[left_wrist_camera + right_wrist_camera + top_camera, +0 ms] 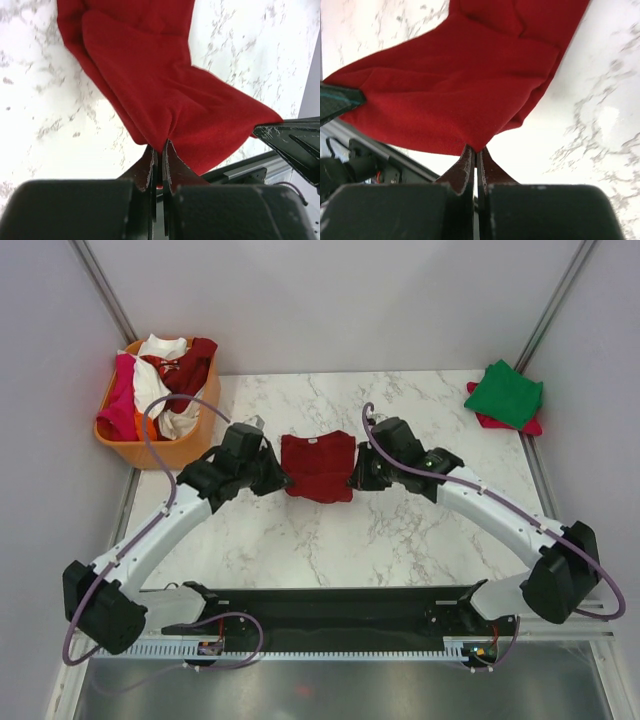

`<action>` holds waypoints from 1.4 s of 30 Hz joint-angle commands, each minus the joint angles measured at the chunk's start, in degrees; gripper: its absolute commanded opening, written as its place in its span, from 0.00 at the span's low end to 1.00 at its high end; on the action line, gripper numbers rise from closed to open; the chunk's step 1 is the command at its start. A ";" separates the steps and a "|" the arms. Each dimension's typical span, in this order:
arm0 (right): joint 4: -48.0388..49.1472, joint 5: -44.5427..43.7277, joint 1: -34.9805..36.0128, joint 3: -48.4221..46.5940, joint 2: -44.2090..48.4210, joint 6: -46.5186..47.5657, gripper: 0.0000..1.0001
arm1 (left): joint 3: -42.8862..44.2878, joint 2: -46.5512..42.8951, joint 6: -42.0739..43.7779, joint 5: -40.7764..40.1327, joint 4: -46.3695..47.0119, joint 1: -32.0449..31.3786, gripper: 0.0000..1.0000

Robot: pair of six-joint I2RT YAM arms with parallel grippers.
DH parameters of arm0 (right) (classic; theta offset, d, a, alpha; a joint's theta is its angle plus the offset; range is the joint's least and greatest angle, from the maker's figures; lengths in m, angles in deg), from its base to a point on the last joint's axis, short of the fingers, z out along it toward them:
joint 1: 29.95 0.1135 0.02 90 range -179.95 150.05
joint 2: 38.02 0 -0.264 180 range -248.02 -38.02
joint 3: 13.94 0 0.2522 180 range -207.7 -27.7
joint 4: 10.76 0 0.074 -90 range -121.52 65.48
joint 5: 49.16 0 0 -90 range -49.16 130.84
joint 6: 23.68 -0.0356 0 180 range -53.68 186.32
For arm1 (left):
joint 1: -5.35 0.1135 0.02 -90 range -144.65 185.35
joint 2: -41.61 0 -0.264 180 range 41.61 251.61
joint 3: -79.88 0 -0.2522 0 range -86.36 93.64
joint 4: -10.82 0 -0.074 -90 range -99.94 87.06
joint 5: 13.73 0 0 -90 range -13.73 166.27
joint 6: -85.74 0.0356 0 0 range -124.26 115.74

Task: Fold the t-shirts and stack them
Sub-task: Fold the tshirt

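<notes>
A white marbled counter sat between pale grey walls, with a black rail along its near edge where the two arms were bolted. Both arms reached inward toward the middle of the counter.

The left hand had its fingers pressed together on the left edge of a dark red t-shirt, a fold of cloth nipped between the tips. The right hand was likewise closed, pinching the right edge of the same shirt. The shirt spanned the gap between the two hands over the centre of the counter. From each pinch the cloth sloped away toward the marble.

Farther back, at the far left corner, an orange basket held a loose heap of t-shirts in white, pink-red, dark red and orange. At the far right corner, well apart from the hands, a folded green t-shirt lay on top of a pink-red t-shirt.
</notes>
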 commanded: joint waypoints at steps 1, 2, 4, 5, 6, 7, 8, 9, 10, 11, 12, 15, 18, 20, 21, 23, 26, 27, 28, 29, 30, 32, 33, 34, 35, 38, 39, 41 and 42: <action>-2.96 -1.28 -3.02 -5.67 -3.41 4.14 0.00 | 6.99 4.64 4.25 -1.84 -0.91 1.08 0.02; -3.14 -0.84 -4.42 -7.42 -5.07 5.02 0.00 | 9.35 7.09 4.95 -1.58 -0.91 1.69 0.02; -3.14 0.04 -5.75 -9.10 -6.84 5.90 0.00 | 11.65 9.91 5.66 -1.66 -0.99 2.22 0.02; -3.14 0.48 -6.80 -9.98 -8.93 6.78 0.00 | 13.58 11.14 5.92 -1.75 -0.99 2.66 0.02; -3.14 1.18 -7.33 -11.90 -10.17 7.22 0.00 | 14.73 13.77 6.36 -1.75 -0.91 3.27 0.02; -3.49 1.53 -7.69 -12.96 -11.40 7.66 0.00 | 15.61 15.18 6.62 -1.93 -0.91 3.54 0.02; -3.58 1.80 -8.73 -14.02 -13.76 8.10 0.00 | 17.97 16.94 6.89 -2.01 -0.99 3.89 0.02; -3.58 2.06 -9.18 -15.94 -15.09 8.54 0.00 | 19.21 18.52 7.85 -2.28 -0.99 4.42 0.02; -3.49 2.41 -9.53 -16.92 -16.32 8.81 0.00 | 20.61 22.02 8.38 -2.63 -1.08 4.59 0.02; -3.58 2.50 -10.41 -17.89 -17.73 8.89 0.00 | 23.32 23.79 8.91 -2.98 -1.17 4.94 0.03; -3.49 2.85 -10.76 -19.98 -20.53 9.07 0.00 | 24.74 25.55 9.17 -2.98 -1.17 5.82 0.03; -3.49 3.03 -12.26 -24.91 -27.31 8.72 0.00 | 29.67 33.37 9.53 -2.37 -1.35 8.02 0.04; -3.58 2.50 -14.45 -30.52 -35.04 8.28 0.03 | 35.11 41.54 10.23 -1.67 -1.52 9.77 0.05; -3.75 4.16 -16.29 -34.31 -41.43 8.80 0.30 | 40.19 47.85 10.93 -1.49 -1.78 10.83 0.10; -3.67 4.69 -17.09 -38.86 -43.56 9.33 0.36 | 42.14 49.89 11.20 -1.84 -1.70 11.79 0.19; -7.78 1.64 -19.37 -47.89 -49.00 9.25 0.61 | 52.28 55.69 15.56 2.45 -1.78 12.59 0.56; -8.85 2.94 -22.36 -53.99 -50.09 9.33 0.90 | 71.34 67.82 14.81 3.87 -13.15 14.52 0.93; -8.85 2.94 -22.89 -54.37 -49.22 9.86 0.93 | 73.69 69.50 14.28 4.22 -14.51 15.49 0.93; -8.85 2.33 -23.68 -54.20 -47.99 10.56 0.95 | 74.06 68.64 14.19 4.49 -14.44 15.76 0.94; -8.85 1.20 -23.77 -52.63 -44.84 12.04 0.95 | 72.50 66.90 14.62 3.53 -14.27 15.58 0.96; -8.50 0.23 -23.77 -51.31 -42.99 12.67 0.95 | 71.09 63.48 15.15 2.48 -13.39 15.58 0.97; -6.67 1.96 -23.86 -44.32 -36.68 12.94 0.94 | 66.10 59.16 16.55 0.37 -12.16 15.58 0.97; -2.74 3.54 -23.69 -40.96 -34.29 12.33 0.93 | 64.33 57.23 16.91 -0.25 -10.85 15.58 0.96; -0.18 8.43 -23.25 -37.36 -31.83 11.63 0.90 | 62.48 53.03 17.35 -0.61 -10.23 15.58 0.95; 2.28 10.65 -22.90 -30.97 -27.80 10.84 0.88 | 59.24 51.34 17.79 -0.61 -9.79 15.58 0.92; 7.75 20.14 -20.09 -23.46 -24.78 7.94 0.80 | 52.30 44.66 17.97 1.05 -8.12 15.23 0.88; 9.59 22.17 -19.30 -22.13 -24.69 7.41 0.77 | 50.27 43.34 17.97 1.93 -7.42 14.97 0.87; 12.14 27.10 -17.19 -18.19 -25.47 5.39 0.66 | 44.13 40.44 17.79 5.88 -4.70 14.36 0.83; 15.02 28.07 -16.66 -16.85 -25.91 4.77 0.63 | 41.92 39.64 17.62 7.29 -3.55 14.00 0.83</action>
